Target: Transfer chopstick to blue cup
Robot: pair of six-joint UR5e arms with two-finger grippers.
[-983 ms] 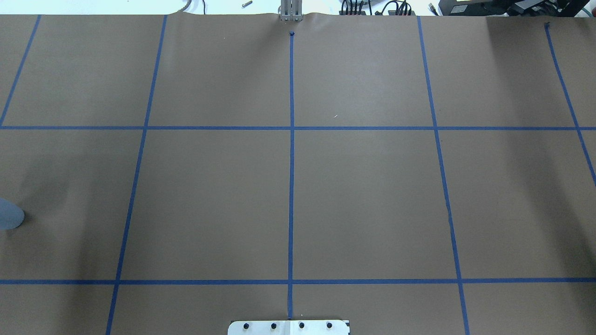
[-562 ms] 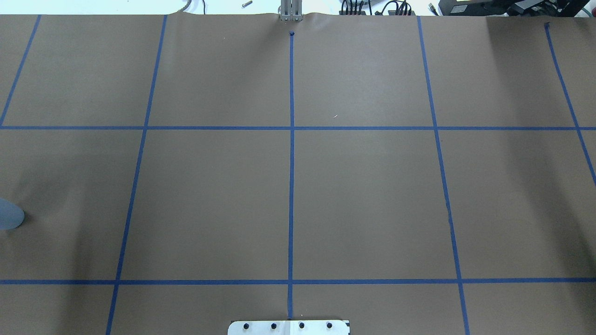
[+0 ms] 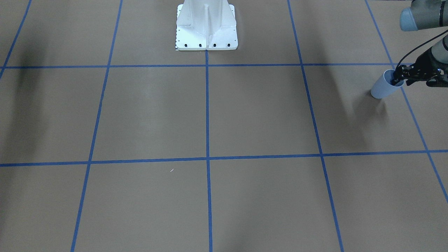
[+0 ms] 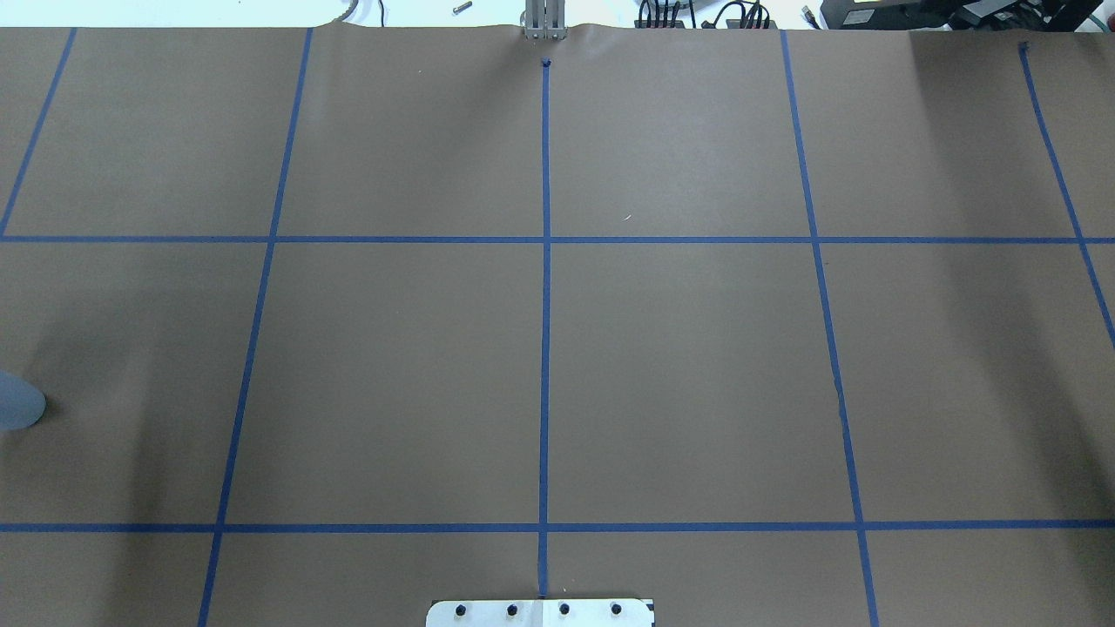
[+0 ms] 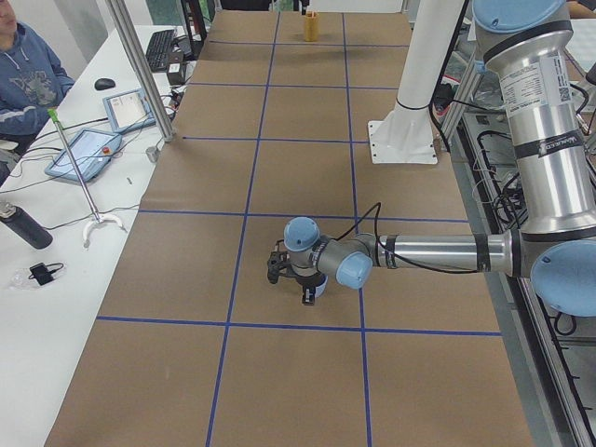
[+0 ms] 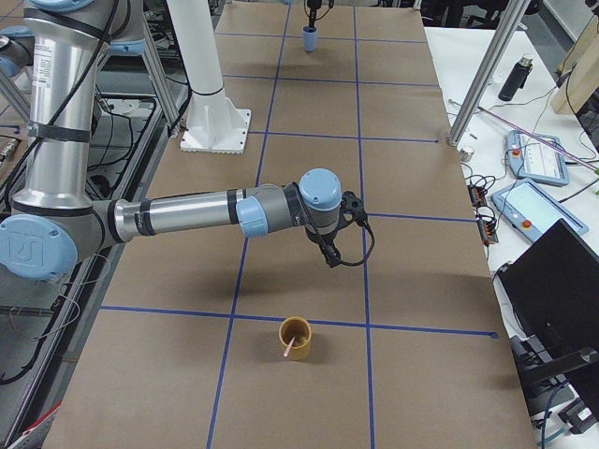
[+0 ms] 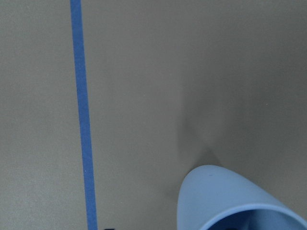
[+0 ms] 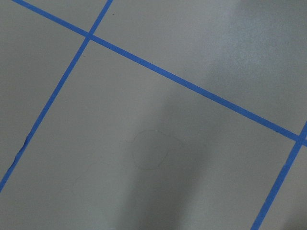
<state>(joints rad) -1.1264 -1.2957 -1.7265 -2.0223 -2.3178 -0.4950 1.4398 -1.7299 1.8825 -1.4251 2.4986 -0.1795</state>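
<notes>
The blue cup (image 3: pixel 383 87) stands on the brown table near my left end; it also shows at the overhead view's left edge (image 4: pixel 17 401) and at the bottom of the left wrist view (image 7: pixel 235 201). My left gripper (image 3: pixel 399 79) is at the cup's rim, with its fingers around the rim's edge; I cannot tell whether it is shut on it. The pale pink chopstick (image 6: pixel 290 348) leans inside a yellow cup (image 6: pixel 296 338) at the table's right end. My right gripper (image 6: pixel 329 253) hangs over bare table, apart from the yellow cup; it is open.
The white robot pedestal (image 3: pixel 206 24) stands at the middle of my table edge. Blue tape lines (image 4: pixel 544 348) divide the brown paper into squares. A side table with tablets (image 5: pixel 84 149), a metal post (image 5: pixel 140 74) and a seated person (image 5: pixel 28 74) are beyond the far edge.
</notes>
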